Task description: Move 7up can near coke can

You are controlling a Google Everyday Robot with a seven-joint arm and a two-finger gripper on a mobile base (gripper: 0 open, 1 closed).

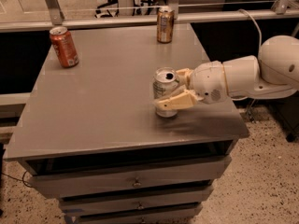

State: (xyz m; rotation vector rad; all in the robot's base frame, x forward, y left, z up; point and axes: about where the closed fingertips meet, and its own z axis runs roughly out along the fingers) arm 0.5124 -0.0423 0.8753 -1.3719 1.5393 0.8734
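Observation:
The 7up can (163, 84), silver-white with an open silver top, stands upright on the grey table (107, 101), right of its middle. My gripper (170, 89) reaches in from the right and its two cream fingers clasp the can: the near finger (175, 101) lies across the can's front, the far one (183, 73) sits behind it. The coke can (64, 46), red-orange with white lettering, stands upright at the table's far left corner, well apart from the 7up can.
A brown-gold can (165, 24) stands at the table's far edge, right of centre. The table's right edge lies just under my arm (243, 76). Drawers (135, 183) are below the front edge. A rail (140, 18) runs behind the table.

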